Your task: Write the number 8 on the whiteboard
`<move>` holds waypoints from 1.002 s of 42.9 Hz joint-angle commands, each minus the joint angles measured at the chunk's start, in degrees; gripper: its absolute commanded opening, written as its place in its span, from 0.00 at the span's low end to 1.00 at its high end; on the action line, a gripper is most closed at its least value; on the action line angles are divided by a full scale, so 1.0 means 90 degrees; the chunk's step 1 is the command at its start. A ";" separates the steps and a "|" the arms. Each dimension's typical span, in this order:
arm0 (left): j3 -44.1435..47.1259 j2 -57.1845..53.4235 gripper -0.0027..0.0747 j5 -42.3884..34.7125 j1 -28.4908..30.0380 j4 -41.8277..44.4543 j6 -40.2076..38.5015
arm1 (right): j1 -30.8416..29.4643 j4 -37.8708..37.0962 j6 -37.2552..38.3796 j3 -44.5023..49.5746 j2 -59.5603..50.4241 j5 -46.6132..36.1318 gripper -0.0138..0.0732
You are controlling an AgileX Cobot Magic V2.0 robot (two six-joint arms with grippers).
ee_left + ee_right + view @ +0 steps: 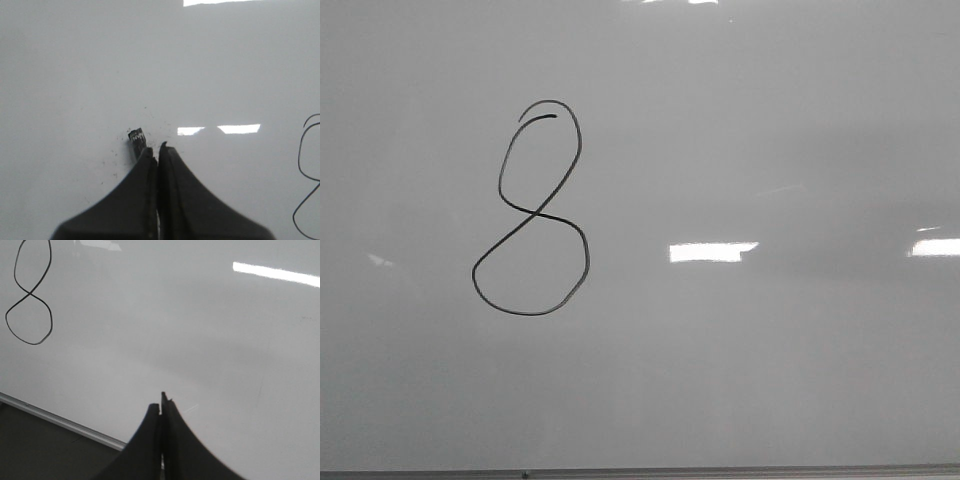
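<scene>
the left tool [156,148] has its two dark fingers pressed together with only a thin seam between them, and a small dark marker tip [136,138] pokes out from beside the left finger, so the tool is closed on a marker. the tip sits at or just above the whiteboard [75,75]; i cannot tell if it touches. fine black specks lie on the board around the tip. off to one edge of this wrist view, well apart from the tool, part of the number 8 [306,190] shows as a thin black line cut off by the frame.

the right tool [161,407] also has its fingers squeezed together, tips meeting, and nothing can be seen between them. it hangs over a bare stretch of the board, near the thin grey frame edge [60,421], with a darker surface past that edge. the figure lies well away from this tool, in the far corner of its view.

in the front view neither tool appears. the number 8 [532,213] stands left of centre on the whiteboard [770,380], drawn in one thin black line: a narrow upper loop with a small curl at the top, a crossing in the middle, and a wider, rounder lower loop. bright rectangular glare patches [712,252] sit to its right, apart from the line.
</scene>
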 commanded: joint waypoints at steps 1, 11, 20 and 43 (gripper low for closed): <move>0.0366 -0.0395 0.01 -0.0529 -0.0044 0.0072 -0.0167 | -0.0039 0.0102 -0.0008 -0.0167 0.0011 -0.0420 0.08; 0.1171 -0.1006 0.01 -0.0568 0.0036 0.0072 -0.0167 | -0.0039 0.0102 -0.0008 -0.0167 0.0011 -0.0420 0.08; 0.1528 -0.1002 0.01 -0.0724 0.0422 -0.0054 -0.0167 | -0.0039 0.0102 -0.0008 -0.0167 0.0011 -0.0378 0.08; 0.1514 -0.0989 0.01 -0.0698 0.0426 -0.0054 -0.0167 | -0.0039 0.0102 -0.0008 -0.0167 0.0011 -0.0334 0.08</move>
